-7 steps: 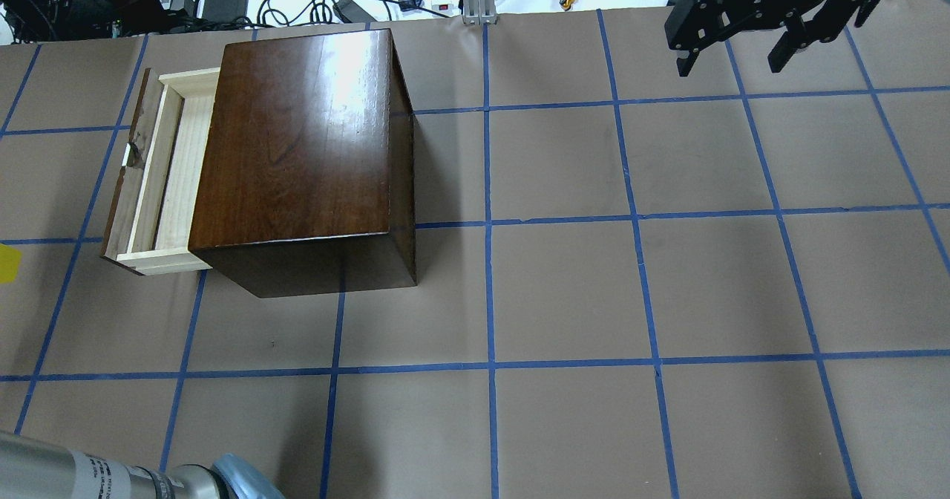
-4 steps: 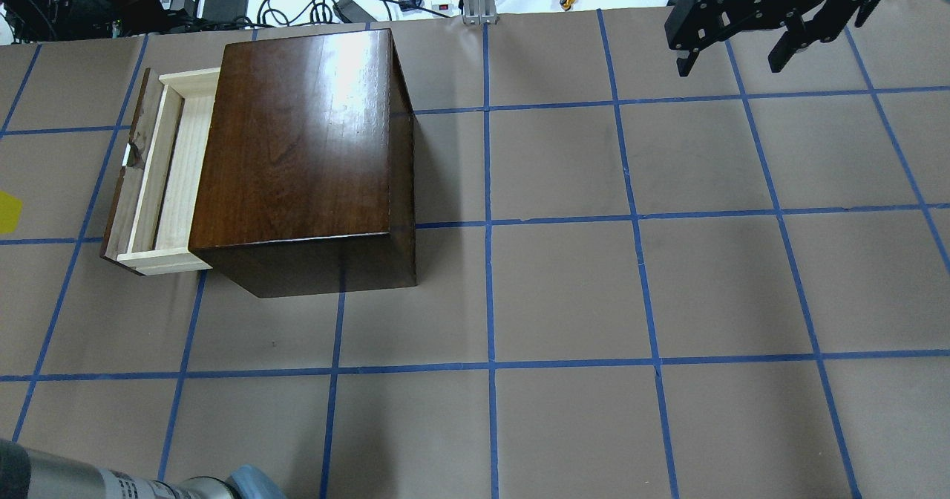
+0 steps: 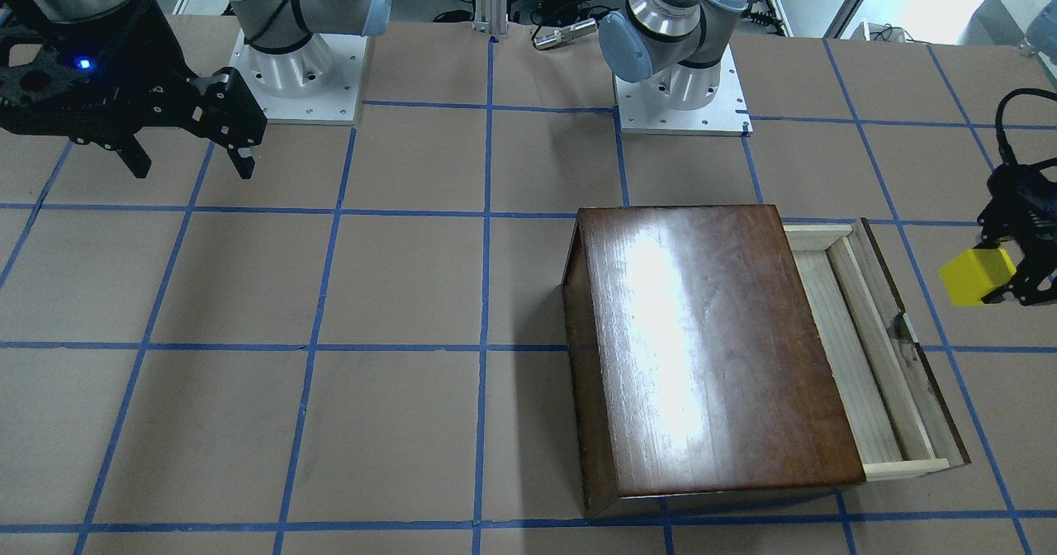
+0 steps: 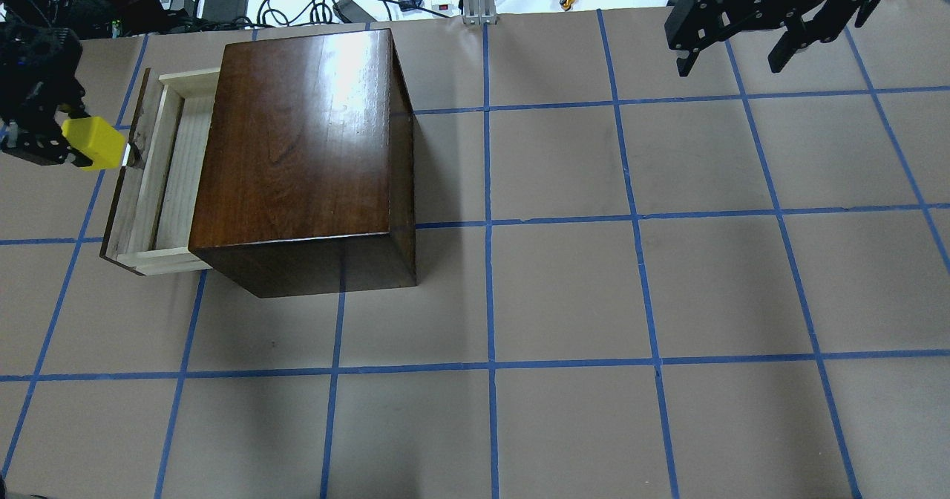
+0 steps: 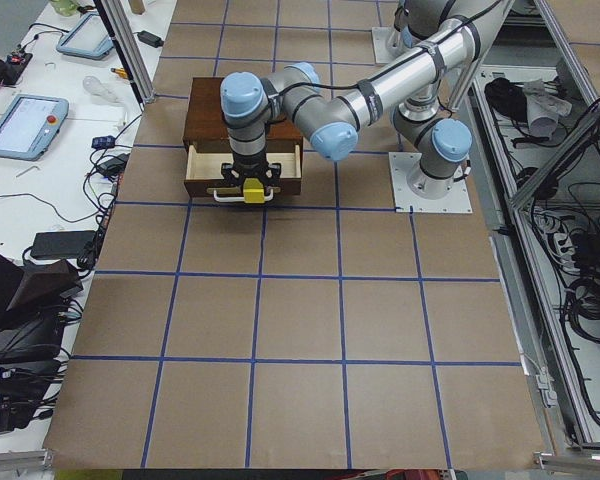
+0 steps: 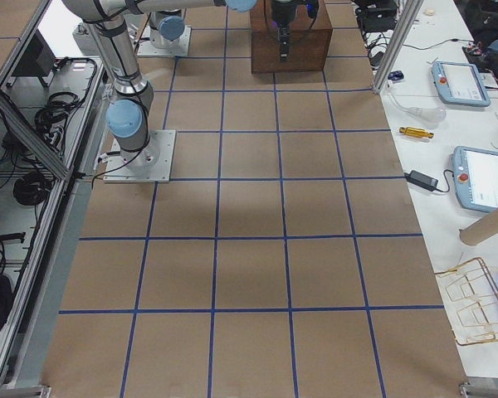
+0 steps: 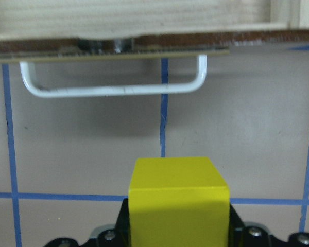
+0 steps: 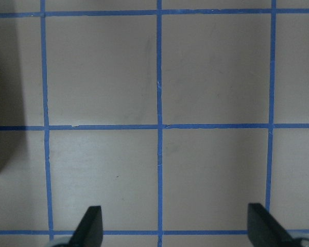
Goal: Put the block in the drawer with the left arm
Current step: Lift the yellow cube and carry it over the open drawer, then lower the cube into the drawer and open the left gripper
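- Note the small bright yellow cube [image 4: 95, 142] pinched between the fingers of the black cable-fed left gripper [image 3: 1003, 278], off the table and just outside the drawer's dark front panel, beside the small metal handle [image 7: 113, 90], not yet over the tray
- Treat the shallow pale-wood drawer [image 4: 180, 176] as a narrow target: only a slim strip of floor shows between the front panel and the glossy dark-brown wooden cabinet [image 4: 304, 142]
- Carry the cube across high enough to clear the panel's top edge
- Centre over that strip, away from the end walls
- Lower close to the floor before parting the fingers, to avoid a bounce or a perch on the rim
- Withdraw straight up, without nudging the panel
- Leave the black right gripper [image 4: 731, 64], fingers spread and empty, well apart at the far corner
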`<state>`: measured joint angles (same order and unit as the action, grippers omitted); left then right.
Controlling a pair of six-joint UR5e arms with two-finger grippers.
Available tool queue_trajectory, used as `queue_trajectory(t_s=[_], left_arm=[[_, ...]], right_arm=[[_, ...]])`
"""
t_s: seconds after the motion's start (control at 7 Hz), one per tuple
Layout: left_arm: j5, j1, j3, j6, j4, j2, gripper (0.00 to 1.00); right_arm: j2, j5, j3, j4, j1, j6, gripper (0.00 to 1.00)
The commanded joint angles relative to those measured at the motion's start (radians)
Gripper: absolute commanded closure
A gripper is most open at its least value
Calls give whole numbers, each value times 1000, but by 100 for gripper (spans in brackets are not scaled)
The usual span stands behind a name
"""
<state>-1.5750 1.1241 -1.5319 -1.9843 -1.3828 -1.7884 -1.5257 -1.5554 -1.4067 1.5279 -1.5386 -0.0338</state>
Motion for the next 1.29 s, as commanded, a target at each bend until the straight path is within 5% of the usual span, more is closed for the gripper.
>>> queue_trajectory(t_s=[0.0, 1.14], left_arm=[[16, 66, -3, 50, 2, -32, 100], [13, 75, -7, 42, 25, -106, 100]], right_arm=[[-1, 0, 0, 0, 0, 0, 0], [-1, -2, 0, 0, 2, -2, 0]])
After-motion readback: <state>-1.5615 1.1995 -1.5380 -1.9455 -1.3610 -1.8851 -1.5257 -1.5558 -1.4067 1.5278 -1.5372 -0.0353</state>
